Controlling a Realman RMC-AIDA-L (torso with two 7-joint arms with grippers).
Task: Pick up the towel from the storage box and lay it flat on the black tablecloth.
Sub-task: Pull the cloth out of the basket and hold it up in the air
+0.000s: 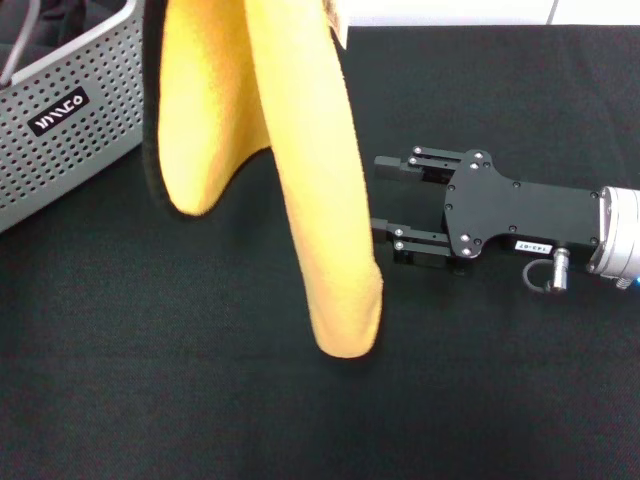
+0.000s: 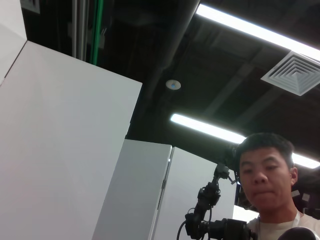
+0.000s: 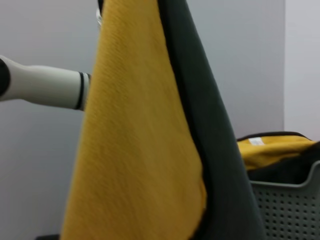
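The towel (image 1: 300, 150) hangs in long yellow folds above the black tablecloth (image 1: 200, 400), held from above, out of the head view; the left gripper is not in view; the right gripper (image 1: 392, 203) hovers just beside the hanging fold, fingers spread and empty; the storage box (image 1: 70, 130) sits on the robot's left, more yellow cloth (image 3: 270, 150) inside it.

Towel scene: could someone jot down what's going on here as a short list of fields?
towel: yellow, hanging in folds above the tablecloth, top out of the head view
right hand: open, low over the cloth, fingers pointing at the hanging towel
left hand: not in view
box: grey, perforated, at the robot's far left
tablecloth: black, covers the work area
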